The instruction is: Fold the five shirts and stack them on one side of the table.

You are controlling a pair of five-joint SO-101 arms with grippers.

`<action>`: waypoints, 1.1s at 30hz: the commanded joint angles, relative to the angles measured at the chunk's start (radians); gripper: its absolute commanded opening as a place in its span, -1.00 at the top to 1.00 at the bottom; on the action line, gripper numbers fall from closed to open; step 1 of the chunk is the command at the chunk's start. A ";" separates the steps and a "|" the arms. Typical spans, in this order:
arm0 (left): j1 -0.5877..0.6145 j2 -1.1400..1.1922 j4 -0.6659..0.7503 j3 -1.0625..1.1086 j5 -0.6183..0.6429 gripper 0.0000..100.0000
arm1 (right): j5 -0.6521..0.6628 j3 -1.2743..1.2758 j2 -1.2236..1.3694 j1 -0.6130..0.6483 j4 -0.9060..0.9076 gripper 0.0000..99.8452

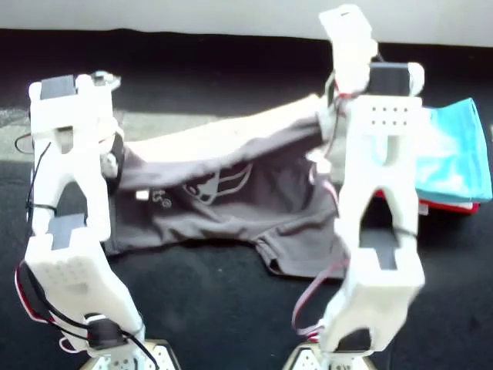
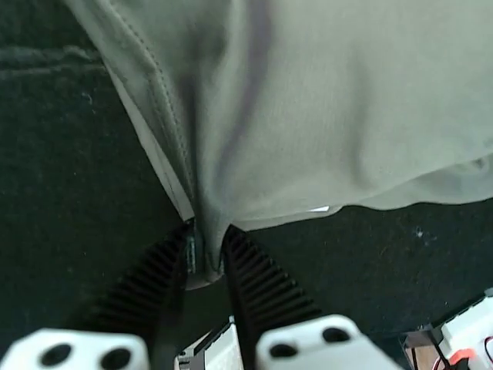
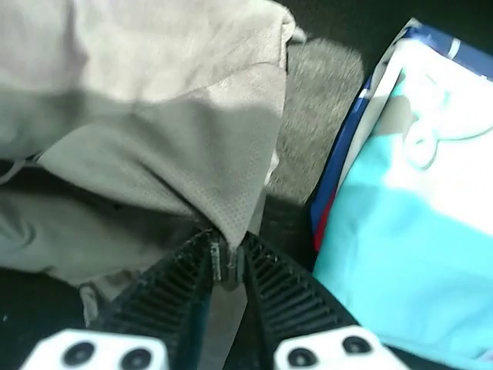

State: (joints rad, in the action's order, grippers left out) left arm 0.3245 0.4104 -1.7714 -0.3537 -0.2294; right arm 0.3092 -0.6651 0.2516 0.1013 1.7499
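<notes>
A grey shirt (image 1: 231, 193) with a white print hangs stretched between the two arms above the dark table. My left gripper (image 2: 206, 250) is shut on one edge of the grey shirt (image 2: 323, 116), at the left in the high view (image 1: 115, 166). My right gripper (image 3: 229, 258) is shut on the other edge of the grey shirt (image 3: 177, 146), seen at the right in the high view (image 1: 333, 116). A stack of folded shirts (image 1: 454, 158), turquoise on top with red and blue beneath, lies at the right side of the table, also in the right wrist view (image 3: 408, 208).
The table is covered by a dark cloth (image 1: 192, 308). A sunlit patch (image 1: 146, 123) falls on the table behind the shirt. The arm bases (image 1: 123, 354) stand at the near edge.
</notes>
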 commanded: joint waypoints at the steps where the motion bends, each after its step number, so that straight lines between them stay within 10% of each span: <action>1: -0.007 -0.119 -0.003 0.119 -0.037 0.98 | 0.003 0.453 -0.305 0.005 -0.093 0.99; 11: -0.008 -0.315 0.091 0.460 -0.112 0.98 | 0.009 0.998 -0.765 -0.027 -0.157 0.99; 24: -0.010 -0.325 0.203 0.607 -0.112 0.98 | 0.120 1.104 -0.812 -0.110 -0.104 0.99; 33: -0.010 -0.323 0.305 0.633 -0.112 0.98 | 0.121 1.419 -0.812 -0.114 -0.381 0.99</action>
State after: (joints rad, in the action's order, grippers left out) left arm 0.3230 0.1343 -1.4983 0.2754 -0.3337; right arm 0.4196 0.6928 -0.5309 -0.0031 1.4461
